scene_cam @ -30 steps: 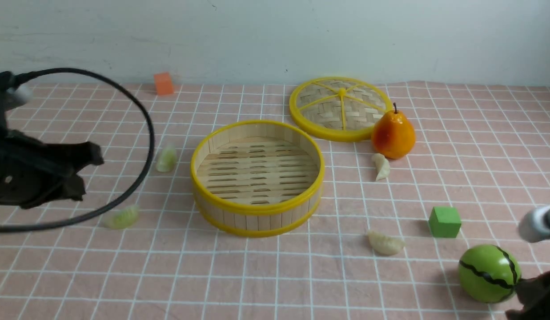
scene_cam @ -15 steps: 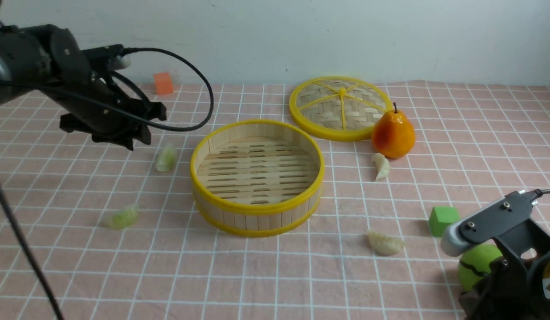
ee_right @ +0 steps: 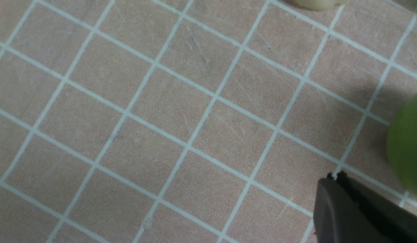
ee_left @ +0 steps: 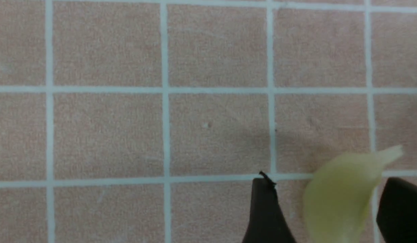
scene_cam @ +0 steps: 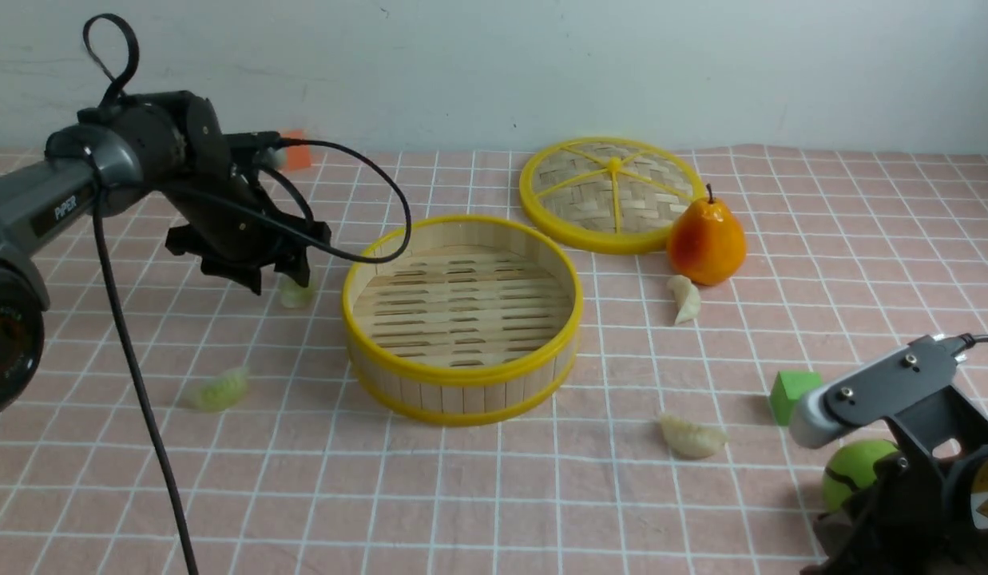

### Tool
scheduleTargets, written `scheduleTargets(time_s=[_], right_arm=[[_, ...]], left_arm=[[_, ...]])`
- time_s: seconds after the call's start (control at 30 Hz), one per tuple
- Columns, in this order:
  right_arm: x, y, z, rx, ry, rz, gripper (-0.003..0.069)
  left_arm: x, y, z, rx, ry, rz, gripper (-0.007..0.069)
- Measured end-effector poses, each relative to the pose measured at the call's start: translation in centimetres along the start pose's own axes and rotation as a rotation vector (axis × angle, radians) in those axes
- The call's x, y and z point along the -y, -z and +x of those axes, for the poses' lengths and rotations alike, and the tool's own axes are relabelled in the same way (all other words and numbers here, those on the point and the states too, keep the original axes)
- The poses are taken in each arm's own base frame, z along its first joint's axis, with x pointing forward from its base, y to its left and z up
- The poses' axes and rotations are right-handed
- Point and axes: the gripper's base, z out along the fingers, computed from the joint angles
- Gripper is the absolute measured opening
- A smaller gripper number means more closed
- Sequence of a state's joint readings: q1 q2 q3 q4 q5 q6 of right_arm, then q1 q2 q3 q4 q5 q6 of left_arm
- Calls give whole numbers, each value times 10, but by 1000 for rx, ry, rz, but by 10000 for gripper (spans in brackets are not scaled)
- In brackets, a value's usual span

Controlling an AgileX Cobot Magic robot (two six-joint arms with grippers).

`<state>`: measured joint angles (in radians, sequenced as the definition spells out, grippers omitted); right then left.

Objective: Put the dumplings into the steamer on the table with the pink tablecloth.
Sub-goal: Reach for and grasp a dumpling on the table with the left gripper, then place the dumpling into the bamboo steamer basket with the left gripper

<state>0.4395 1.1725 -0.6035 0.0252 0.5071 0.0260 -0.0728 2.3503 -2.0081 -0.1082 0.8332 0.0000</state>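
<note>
Green dumpling (ee_left: 339,195) lies on the tabletop (scene_cam: 494,511) just left of the steamer (scene_cam: 460,374), between my left tool's (ee_left: 326,179) spread fingers. Second green dumpling (scene_cam: 216,391) near-left of steamer. Far cream dumpling (scene_cam: 685,299) and near cream dumpling (scene_cam: 692,438) right of it. My right tool (ee_right: 334,179) is closed, empty.

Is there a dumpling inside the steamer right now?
No, the steamer shows only its bare slatted floor in the front view.
</note>
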Motion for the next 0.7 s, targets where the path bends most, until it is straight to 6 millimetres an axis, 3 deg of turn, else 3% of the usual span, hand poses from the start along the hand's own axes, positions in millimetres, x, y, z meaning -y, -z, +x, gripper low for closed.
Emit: scheduleTargets(time_s=[0.2,0.43,0.57,0.63,0.7], right_arm=[[0,0,0,1,0,0,-6],[0,0,0,1,0,0,-2],[0,0,0,0,0,0,1],[0,0,0,1,1,0,3],[0,-1,-1,7,1,0,5]], left_arm=[[25,-11,5,-13,-155,-99,241],[40,-3,2,-3,-178,-191,241],[51,33,-10,29,-138,-160,241],[66,66,-19,82,-111,-92,241],[84,83,-20,106,-104,-31,241]])
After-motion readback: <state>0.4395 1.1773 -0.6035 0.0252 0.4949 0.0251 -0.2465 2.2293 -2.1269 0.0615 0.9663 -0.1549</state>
